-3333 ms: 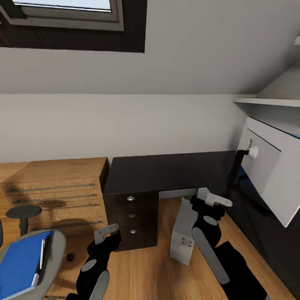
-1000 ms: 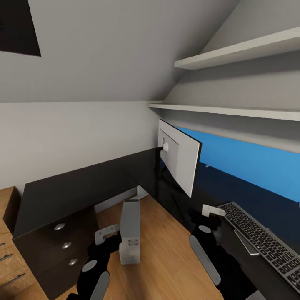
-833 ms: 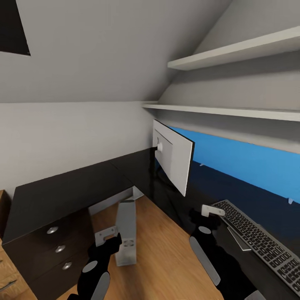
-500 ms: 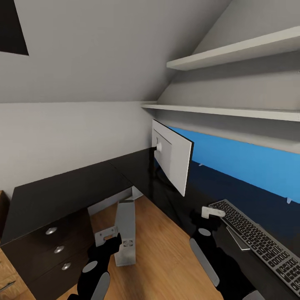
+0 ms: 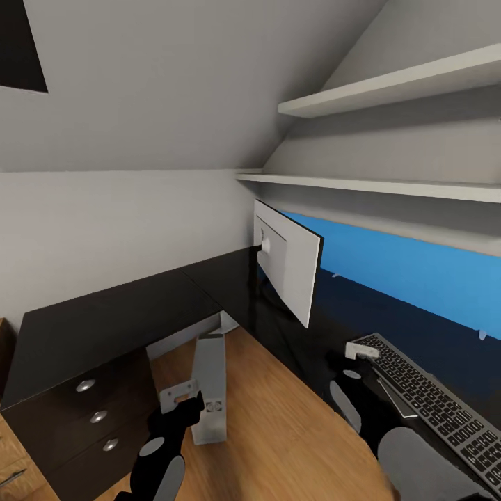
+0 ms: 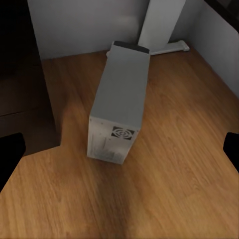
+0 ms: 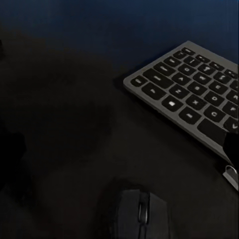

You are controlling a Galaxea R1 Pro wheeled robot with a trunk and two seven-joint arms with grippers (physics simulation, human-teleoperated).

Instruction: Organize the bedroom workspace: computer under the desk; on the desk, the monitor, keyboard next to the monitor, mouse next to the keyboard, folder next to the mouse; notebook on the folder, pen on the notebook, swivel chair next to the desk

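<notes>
While we are looking down over both arms, our left gripper (image 5: 182, 398) is hanging above the wooden floor (image 5: 278, 431) with its fingers spread wide, holding nothing. Just past it the computer (image 5: 211, 385) is standing on the floor under the inner corner of the desk (image 5: 104, 323), beside the drawer unit (image 5: 83, 417). Further right the monitor (image 5: 287, 268) is standing on the desk with its pale back facing us, before the blue back panel (image 5: 410, 275). Our right gripper (image 5: 362, 350) is hovering at the desk's front edge, touching nothing; we cannot tell how wide its fingers are. The mouse (image 7: 142, 214) is lying beneath it, just beside the keyboard (image 5: 431, 407).
</notes>
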